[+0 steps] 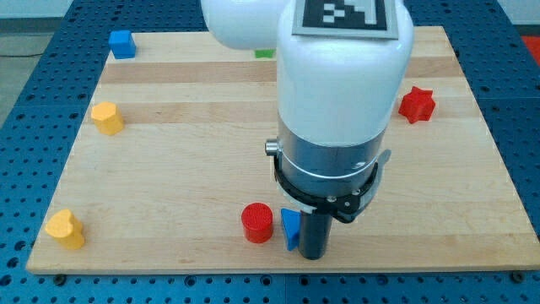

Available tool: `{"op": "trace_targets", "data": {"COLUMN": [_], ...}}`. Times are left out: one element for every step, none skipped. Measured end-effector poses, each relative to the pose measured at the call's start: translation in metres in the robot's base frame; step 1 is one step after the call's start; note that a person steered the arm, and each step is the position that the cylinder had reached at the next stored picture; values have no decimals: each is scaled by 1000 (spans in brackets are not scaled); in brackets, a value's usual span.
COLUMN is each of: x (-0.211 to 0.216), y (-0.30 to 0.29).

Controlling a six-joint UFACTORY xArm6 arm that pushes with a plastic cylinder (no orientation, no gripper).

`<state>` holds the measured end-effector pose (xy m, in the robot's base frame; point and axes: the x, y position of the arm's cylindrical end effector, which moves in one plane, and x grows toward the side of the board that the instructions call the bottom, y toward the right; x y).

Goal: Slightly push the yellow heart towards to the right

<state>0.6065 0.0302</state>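
The yellow heart [65, 229] lies near the board's bottom left corner. My tip [313, 256] is at the view's bottom centre, far to the right of the heart, touching or almost touching the right side of a blue block [290, 229]. A red cylinder [257, 223] stands just left of that blue block. The arm's white body hides the board's middle and top centre.
A yellow hexagon-like block [107, 117] sits at the left. A blue cube [122, 43] is at the top left corner. A red star [416, 104] is at the right. A green block [265, 53] peeks out at the top, mostly hidden by the arm. The wooden board [169, 169] ends just below my tip.
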Motion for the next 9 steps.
{"op": "trace_targets", "data": {"x": [0, 0, -27, -76, -98, -99, -99, -92, -81], "y": [-2, 8, 52, 45, -30, -137, -243, -321, -335]}}
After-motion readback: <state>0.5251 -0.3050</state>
